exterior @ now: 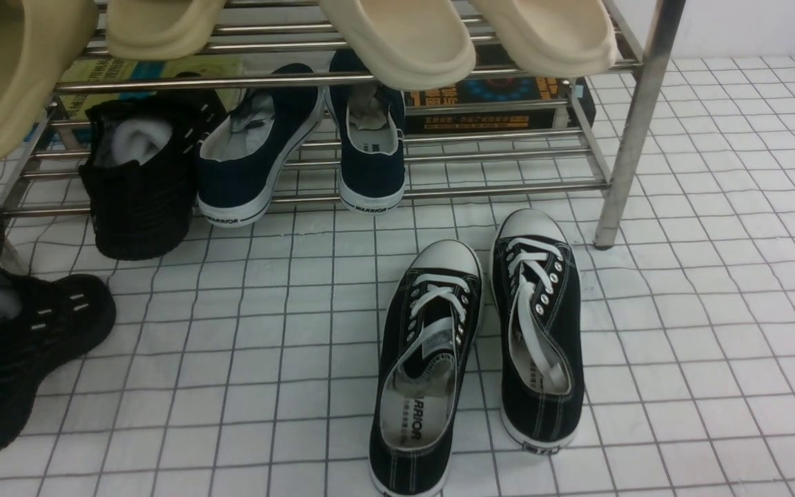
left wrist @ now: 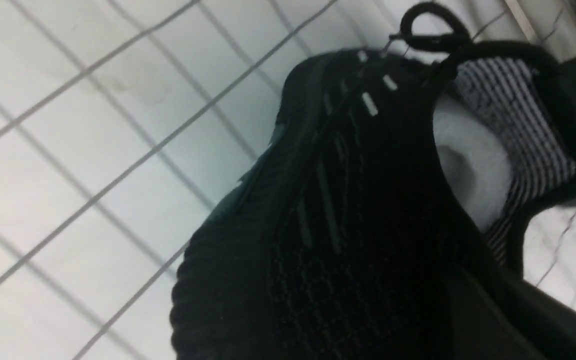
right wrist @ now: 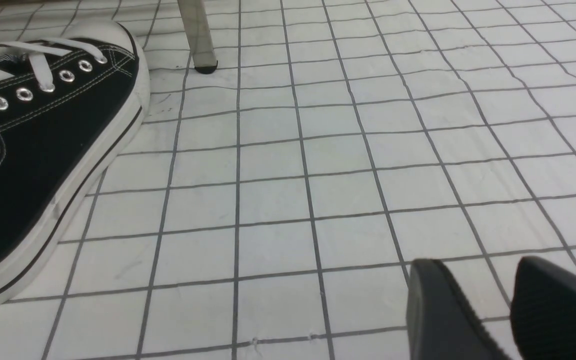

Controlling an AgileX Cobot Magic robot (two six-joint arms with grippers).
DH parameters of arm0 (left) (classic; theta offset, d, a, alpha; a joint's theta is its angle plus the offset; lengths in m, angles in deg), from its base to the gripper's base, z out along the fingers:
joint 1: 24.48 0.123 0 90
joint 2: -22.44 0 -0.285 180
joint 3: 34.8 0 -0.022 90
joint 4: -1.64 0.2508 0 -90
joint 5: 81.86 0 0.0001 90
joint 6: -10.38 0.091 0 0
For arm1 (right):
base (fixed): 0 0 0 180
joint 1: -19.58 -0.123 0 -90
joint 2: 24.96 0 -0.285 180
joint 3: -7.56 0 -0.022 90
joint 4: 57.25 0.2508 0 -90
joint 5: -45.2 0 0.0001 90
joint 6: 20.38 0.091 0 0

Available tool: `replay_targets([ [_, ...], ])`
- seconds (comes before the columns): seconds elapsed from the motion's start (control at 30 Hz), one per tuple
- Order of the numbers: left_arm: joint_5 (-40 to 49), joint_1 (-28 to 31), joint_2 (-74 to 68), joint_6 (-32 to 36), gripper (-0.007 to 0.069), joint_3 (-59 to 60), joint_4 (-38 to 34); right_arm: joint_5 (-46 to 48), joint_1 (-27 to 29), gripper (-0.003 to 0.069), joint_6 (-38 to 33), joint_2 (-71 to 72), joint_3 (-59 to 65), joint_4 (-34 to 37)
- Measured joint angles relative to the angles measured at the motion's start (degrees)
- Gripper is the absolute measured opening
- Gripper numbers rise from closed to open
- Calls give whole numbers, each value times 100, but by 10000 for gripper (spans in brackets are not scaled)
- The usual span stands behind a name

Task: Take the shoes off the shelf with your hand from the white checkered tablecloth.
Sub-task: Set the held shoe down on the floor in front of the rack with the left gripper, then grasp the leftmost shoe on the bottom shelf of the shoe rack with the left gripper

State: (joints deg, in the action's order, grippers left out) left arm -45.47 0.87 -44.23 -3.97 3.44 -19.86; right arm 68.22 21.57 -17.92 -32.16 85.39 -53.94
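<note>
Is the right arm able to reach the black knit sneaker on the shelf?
Probably not easily: the knit sneaker sits at the shelf's left end, beyond the canvas sneakers; the right gripper is open.

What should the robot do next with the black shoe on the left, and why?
Probably ease the black knit shoe down flat onto the tablecloth and release it: it's already off the shelf and out over the cloth, while its partner rests at the lowest bars.
</note>
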Motion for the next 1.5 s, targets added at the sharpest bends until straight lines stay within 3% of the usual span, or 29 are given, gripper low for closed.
replay_targets([
  [0.17,426,0,-52,148,92,0,627,0,0,239,0,0,0,0],
  [0.27,501,0,-52,191,174,0,941,0,0,239,0,0,0,0],
  [0.43,772,0,-52,249,314,-96,984,0,0,239,0,0,0,0],
  [0.57,1224,0,-52,377,353,-610,984,0,0,239,0,0,0,0],
  [0.67,1395,0,-87,570,300,-1148,966,0,0,239,0,0,0,0],
  [0.9,1874,0,-909,1123,20,-2436,840,0,0,239,0,0,0,0],
  [1.2,1914,-46,-2373,2128,1,-3341,146,0,0,239,0,0,0,0],
  [1.5,998,-717,-2901,2518,1,-3939,60,0,0,239,0,0,0,5],
])
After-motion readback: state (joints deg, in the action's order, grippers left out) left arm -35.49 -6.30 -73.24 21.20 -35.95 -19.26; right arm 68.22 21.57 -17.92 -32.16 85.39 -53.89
